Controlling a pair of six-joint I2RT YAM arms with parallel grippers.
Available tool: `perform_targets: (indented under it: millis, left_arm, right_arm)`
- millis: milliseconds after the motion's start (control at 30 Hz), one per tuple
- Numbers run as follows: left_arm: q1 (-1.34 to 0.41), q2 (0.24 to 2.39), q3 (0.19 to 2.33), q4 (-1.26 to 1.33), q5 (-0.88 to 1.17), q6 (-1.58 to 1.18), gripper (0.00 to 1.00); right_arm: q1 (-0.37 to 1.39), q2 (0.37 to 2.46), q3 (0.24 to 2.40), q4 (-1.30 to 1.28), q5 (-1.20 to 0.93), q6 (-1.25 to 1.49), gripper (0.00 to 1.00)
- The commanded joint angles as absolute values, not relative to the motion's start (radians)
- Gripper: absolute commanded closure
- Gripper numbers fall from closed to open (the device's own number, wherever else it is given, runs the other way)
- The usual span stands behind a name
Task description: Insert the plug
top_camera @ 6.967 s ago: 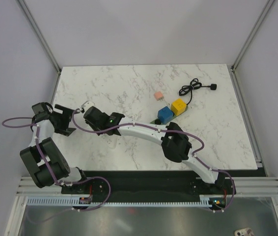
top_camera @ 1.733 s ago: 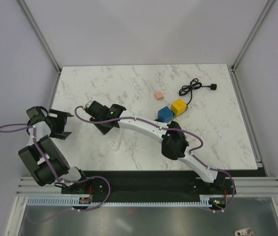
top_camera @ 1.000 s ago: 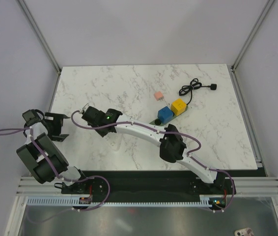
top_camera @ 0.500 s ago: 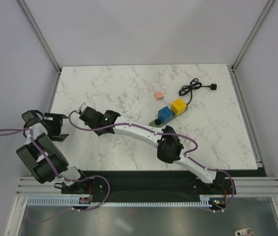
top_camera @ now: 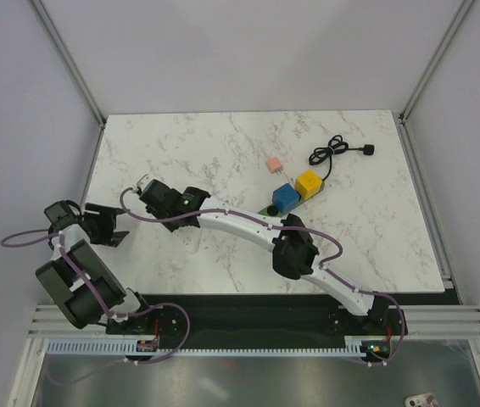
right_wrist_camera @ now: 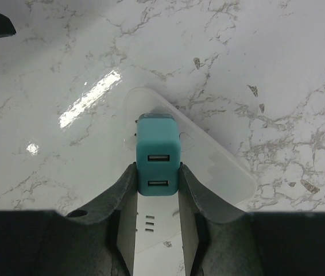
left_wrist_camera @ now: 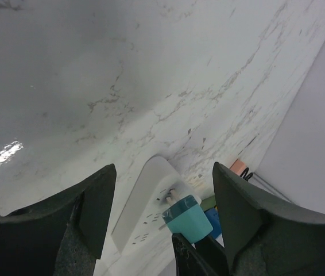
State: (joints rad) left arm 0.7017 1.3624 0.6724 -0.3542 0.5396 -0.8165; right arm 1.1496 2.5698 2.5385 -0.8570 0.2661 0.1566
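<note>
A teal plug [right_wrist_camera: 158, 154] with two USB ports is clamped between the fingers of my right gripper [right_wrist_camera: 158, 169], which is shut on it. It hangs tilted over one end of the white power strip [right_wrist_camera: 214, 167]. From the left wrist view, the plug [left_wrist_camera: 189, 221] has its metal prongs at the strip's [left_wrist_camera: 142, 210] face beside the slots; whether they are inside, I cannot tell. My left gripper [left_wrist_camera: 163, 168] is open and empty, a short way off and facing the strip. From above, the right gripper [top_camera: 145, 188] reaches far left and the left gripper [top_camera: 106, 225] sits at the table's left edge.
A pink cube [top_camera: 274, 164], a blue cube [top_camera: 286, 197] and a yellow cube [top_camera: 309, 183] lie at centre right. Behind them is a coiled black cable [top_camera: 337, 153]. The right arm [top_camera: 240, 225] stretches across the middle of the marble table [top_camera: 181, 144].
The left gripper has shifted a little toward the strip and its jaws have narrowed somewhat. The right gripper with the plug has barely moved.
</note>
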Motion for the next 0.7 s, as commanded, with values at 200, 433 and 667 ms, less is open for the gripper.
perform_targets:
  millis: [200,433,667]
  left_arm:
    - [0.700,1.316,0.617,-0.279,0.709,-0.753,0.27]
    - [0.695,1.347,0.597,-0.265,0.692,-0.758,0.30]
    - [0.568,1.420,0.646,-0.226,0.621,-0.810,0.67]
  right_arm:
    - [1.135,2.539,2.402,-0.798,0.170,0.127,0.72]
    - [1.137,2.539,2.407,-0.753,0.175,0.115,0.94]
    - [1.134,2.546,2.418,-0.802,0.196,0.127,1.00]
